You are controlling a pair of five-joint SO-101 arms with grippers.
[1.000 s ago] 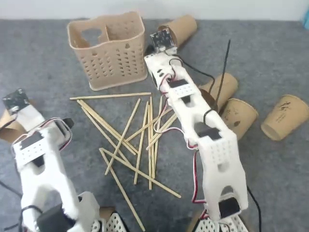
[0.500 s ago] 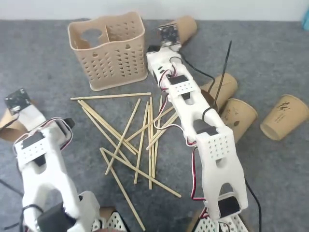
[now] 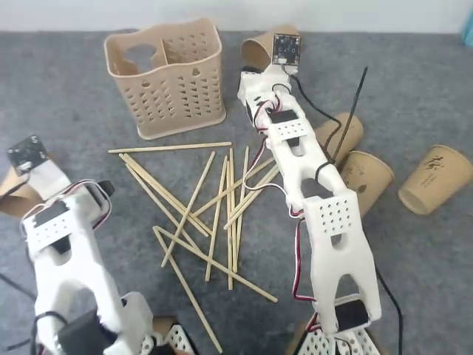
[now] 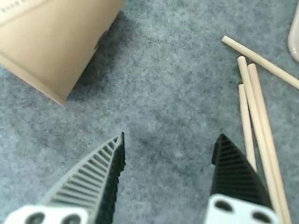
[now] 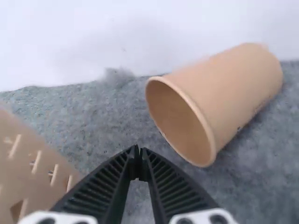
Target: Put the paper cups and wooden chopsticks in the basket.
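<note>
**Cup pickup is being lined up beside the basket**

At the far left a paper cup (image 4: 51, 42) is laid on its side on the grey counter (image 3: 74, 111), near the left pincer (image 4: 170, 139), which is held spread and empty just above the surface. The wooden chopsticks (image 3: 214, 211) are scattered across the middle, none of them gripped. Behind them the basket (image 3: 166, 74) is stood upright, and nothing is seen inside it. To its right the right pincer (image 5: 138, 151) is pressed together, empty, and pointed at the open rim of a tipped cup (image 5: 215, 98). Three more cups (image 3: 366, 176) are laid farther right. The cup step is judged barely begun: next, the jaws must be spread and closed over that rim.
</note>
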